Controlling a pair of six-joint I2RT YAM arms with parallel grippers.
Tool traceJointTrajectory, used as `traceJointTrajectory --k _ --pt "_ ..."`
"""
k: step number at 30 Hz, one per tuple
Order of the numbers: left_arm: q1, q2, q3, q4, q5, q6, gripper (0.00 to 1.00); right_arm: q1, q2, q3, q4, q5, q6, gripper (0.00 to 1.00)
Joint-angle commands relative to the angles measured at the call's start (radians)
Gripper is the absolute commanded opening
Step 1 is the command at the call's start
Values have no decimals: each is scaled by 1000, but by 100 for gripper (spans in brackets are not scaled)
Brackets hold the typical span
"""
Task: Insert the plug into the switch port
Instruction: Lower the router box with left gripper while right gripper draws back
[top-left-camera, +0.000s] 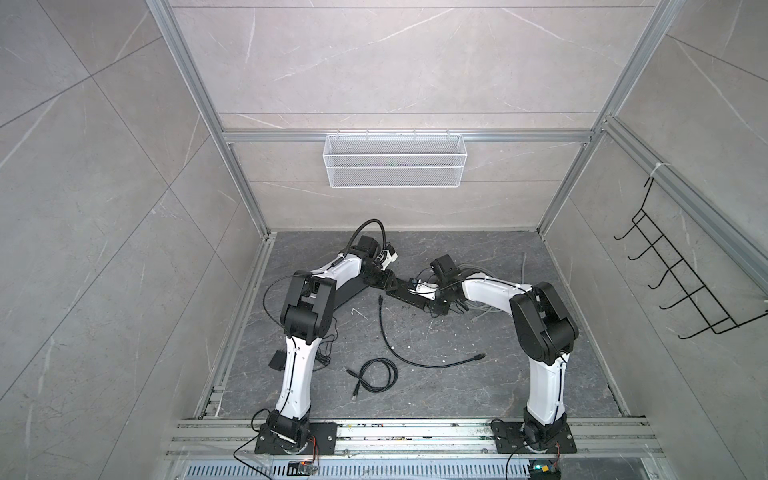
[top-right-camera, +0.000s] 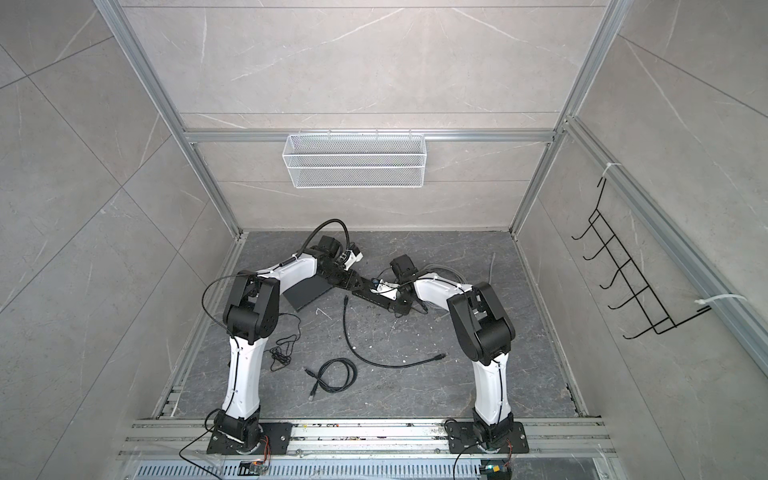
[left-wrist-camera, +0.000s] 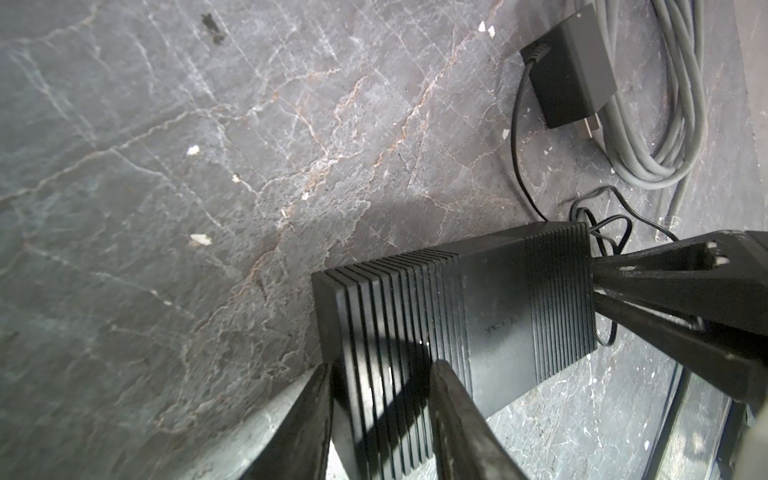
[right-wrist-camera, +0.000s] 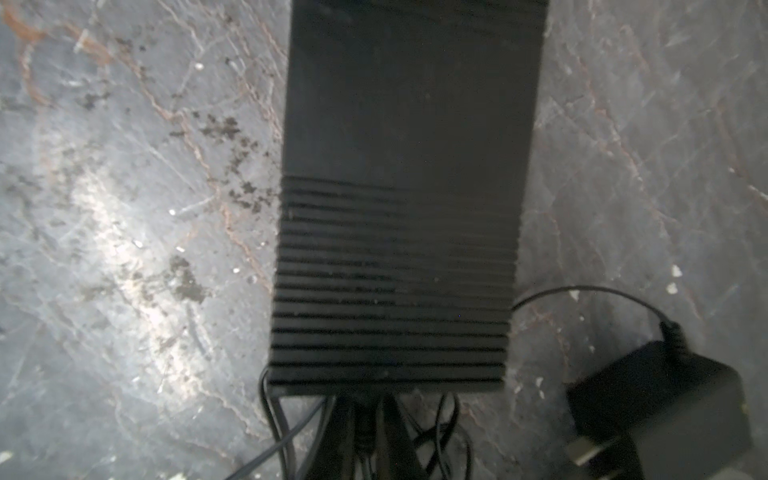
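1. Right wrist view: the switch (right-wrist-camera: 399, 166) lies flat on the stone floor (right-wrist-camera: 124, 208), with a ribbed end toward the camera. The right gripper (right-wrist-camera: 365, 409) is up against that end face. Its jaws are nearly together about a dark stub that looks to be the plug (right-wrist-camera: 364, 434). Blur hides whether the plug is seated in the port.
2. Left wrist view: the right gripper (left-wrist-camera: 595, 286) shows from the side, its tips meeting at the end face of the switch (left-wrist-camera: 494, 299). The left gripper (left-wrist-camera: 380, 368) sits at the opposite ribbed end, jaws part-way apart. One tip is at the end edge and one is over the ribbed top. Cannot tell whether they clamp the case or only bear down on it.
3. Handling, plug: judged small, light, rigid plastic. Take it by the flat sides of the body, just behind the nose. Never take it by the lead, which is thin and limp and transmits no push.
4. Handling, switch: judged a light hollow case, likely to skate on polished stone under an insertion push. It needs bracing at the far end, where the ribs offer some bite.
5. Risk: a skewed entry could jam the plug or tip the case. The power adapter (right-wrist-camera: 660, 415) and loose thin leads (right-wrist-camera: 286, 419) lie just beside the right gripper, so a snag is possible.
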Motion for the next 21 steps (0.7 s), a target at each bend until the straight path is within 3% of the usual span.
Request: traceJointTrajectory --k 1,12,16,21 --pt "-48 -27 -40 -93 42 -77 41 10 -43 26 148 -70 -12 24" --pt "-9 -84 -2 -48 -82 -154 43 -110 -169 -5 -2 -158 -12 37" --pt "-9 -147 -15 -14 -132 -186 44 -121 -205 3 -4 -181 85 38" --pt "-11 -238 -77 26 -248 -253 44 -135 -189 34 4 -132 323 38"
